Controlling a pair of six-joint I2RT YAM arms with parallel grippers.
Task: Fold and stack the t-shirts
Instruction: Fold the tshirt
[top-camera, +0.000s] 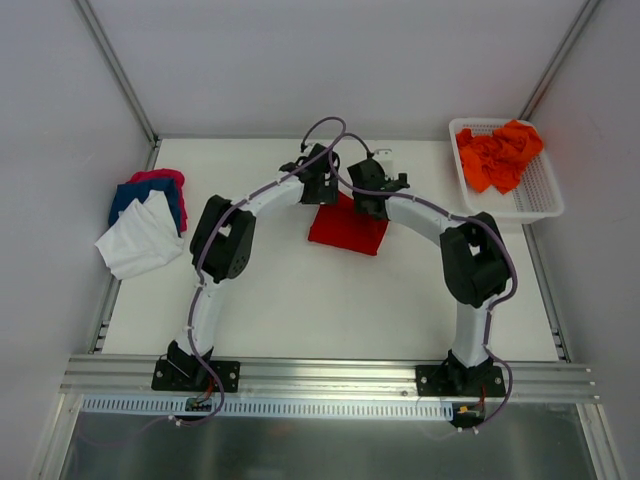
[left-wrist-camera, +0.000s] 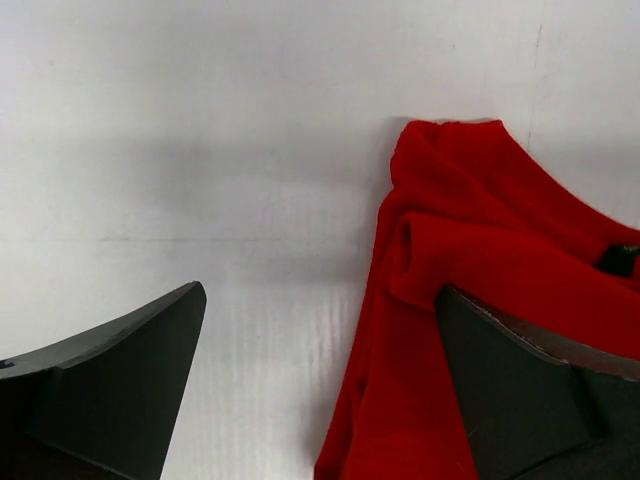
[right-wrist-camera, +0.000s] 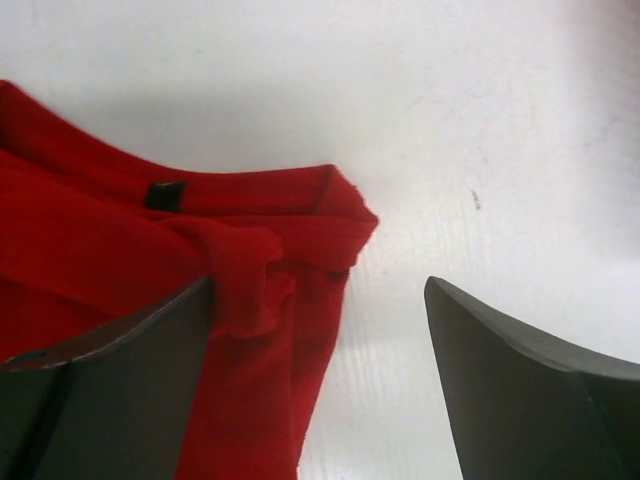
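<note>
Before reaching again, check the deep red soft cloth t-shirt: lies as a compact folded block on the white table top, in the middle towards the far side, well apart from the pile at the left edge and from the basket at the far right. Looks, judging by the layout, like the point between folding and carrying over.

Left gripper above the shirt's far left corner, fingers spread wide and pinching nothing; seen from its wrist, one finger over bare table, the other over red cloth. Right gripper above the far right corner, likewise spread and empty, one finger over cloth and one over table.

To do the step well:
- Flatten the bunched roll of cloth by the collar edge first; shows rumpled in both wrist views.
- Pinch through every layer at both far corners, not only the top one, or risk the fold opening on the lift.
- Raise both corners level and together, carry left, and lay squarely on the white cloth t-shirt, which overlaps the blue cloth t-shirt and the pink cloth t-shirt.
- Leave the bright orange cloth t-shirts in the white plastic mesh basket until then.

Writing: none readable. Only a small dark neck tag inside the collar, too small and blurred to give a brand.
</note>
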